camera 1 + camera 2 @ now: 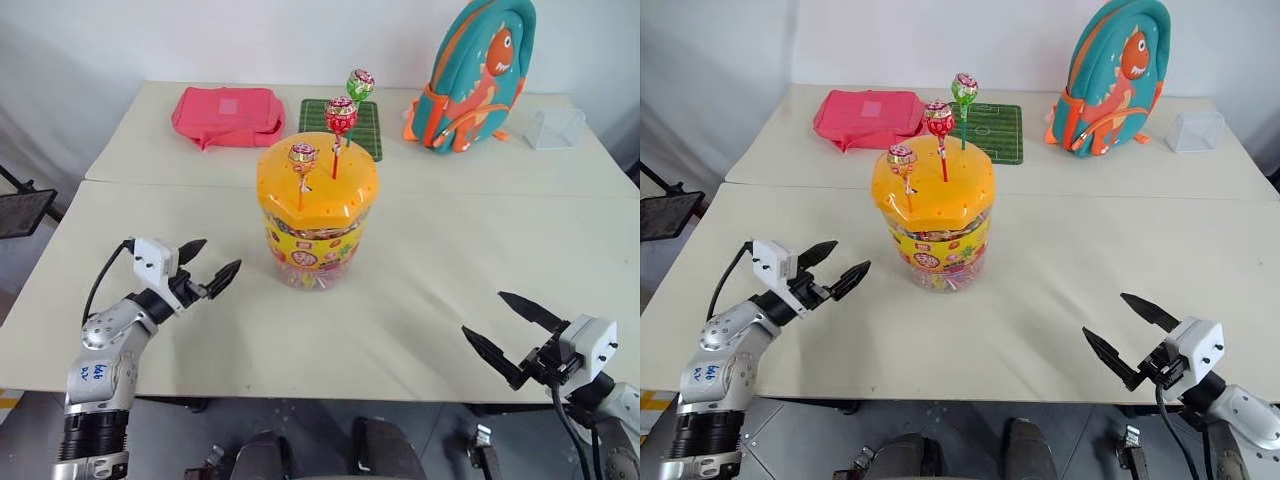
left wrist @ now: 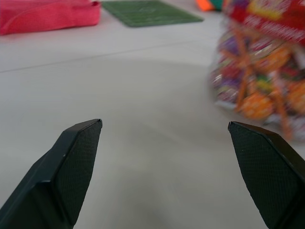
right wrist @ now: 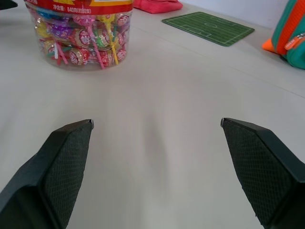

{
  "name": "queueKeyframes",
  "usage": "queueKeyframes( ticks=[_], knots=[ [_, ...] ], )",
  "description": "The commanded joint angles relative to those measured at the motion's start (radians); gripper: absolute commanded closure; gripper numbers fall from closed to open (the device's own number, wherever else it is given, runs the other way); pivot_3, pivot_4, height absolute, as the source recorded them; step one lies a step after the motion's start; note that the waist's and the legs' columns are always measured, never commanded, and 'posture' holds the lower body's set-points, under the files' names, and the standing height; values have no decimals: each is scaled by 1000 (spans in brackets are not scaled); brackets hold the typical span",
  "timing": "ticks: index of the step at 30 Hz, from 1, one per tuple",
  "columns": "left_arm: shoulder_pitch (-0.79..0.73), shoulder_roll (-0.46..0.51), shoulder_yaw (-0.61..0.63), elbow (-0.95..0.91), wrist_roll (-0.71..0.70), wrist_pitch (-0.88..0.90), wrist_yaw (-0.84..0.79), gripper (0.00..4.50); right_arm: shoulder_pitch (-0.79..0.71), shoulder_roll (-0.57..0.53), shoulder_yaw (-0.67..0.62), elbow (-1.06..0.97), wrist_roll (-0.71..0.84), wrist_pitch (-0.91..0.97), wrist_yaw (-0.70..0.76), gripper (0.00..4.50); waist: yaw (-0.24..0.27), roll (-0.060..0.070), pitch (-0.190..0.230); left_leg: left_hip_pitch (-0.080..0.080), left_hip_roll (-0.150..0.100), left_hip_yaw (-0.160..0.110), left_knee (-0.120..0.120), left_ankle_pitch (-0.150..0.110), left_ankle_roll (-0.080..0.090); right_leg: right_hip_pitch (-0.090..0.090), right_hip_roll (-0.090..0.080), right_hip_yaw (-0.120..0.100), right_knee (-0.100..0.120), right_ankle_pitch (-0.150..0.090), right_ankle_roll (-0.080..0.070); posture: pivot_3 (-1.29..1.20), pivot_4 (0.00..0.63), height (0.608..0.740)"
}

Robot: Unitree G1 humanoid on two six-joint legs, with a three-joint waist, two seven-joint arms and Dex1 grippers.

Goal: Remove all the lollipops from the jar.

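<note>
The jar, a wide clear plastic tub with a faceted orange-yellow domed lid dotted with small holes and a glossy yellow-red label, stands upright near the middle of the smooth pale counter, packed with wrapped candies. Three lollipops stand upright with their sticks in the lid's holes: an orange-pink one on an orange stick nearest the robot, a red one behind it, and a green one furthest back. The left gripper hovers just beside the jar on its left, its two pointed black fingers spread wide and holding nothing. The right gripper sits well apart near the counter's front edge, its textured fingers likewise wide and empty. Behind lie a soft pink pouch, a flat green mat, a teal dinosaur backpack and a small clear box.
</note>
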Motion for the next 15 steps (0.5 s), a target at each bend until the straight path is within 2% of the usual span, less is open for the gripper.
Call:
queueKeyframes(
  ticks=[1,3,6,9,11,15],
  knots=[
    [-22,13,27,-7,-29,-9,-24,0,-4,-20,-26,-13,14,-8,13,33,3,0,0,0,0,0,0,0,0,0,0,0,0,0,0,0,150,740],
    [-22,19,37,0,-74,10,-81,0,-6,-35,-26,-7,26,1,35,33,4,0,0,0,-1,0,0,0,0,0,-1,0,0,0,0,0,150,740],
    [-13,65,85,31,-203,45,-283,0,-15,-58,-57,-49,143,112,25,33,1,0,0,0,0,0,0,0,0,0,0,0,0,0,0,0,150,740],
    [-12,164,76,104,-166,-16,-427,0,-64,-74,-122,-107,244,160,-11,33,-6,1,0,-1,0,1,0,0,0,-1,0,0,1,0,0,0,150,740],
    [-38,205,106,116,-236,65,-477,0,-94,-81,-177,-133,326,160,12,33,-5,1,1,0,0,1,0,0,0,-1,0,0,1,0,0,0,150,740],
    [-132,273,185,123,-376,212,-519,0,-137,-190,-313,-160,461,263,9,33,6,0,1,-2,0,0,1,0,1,-2,0,0,0,0,0,0,150,740]
  ],
)
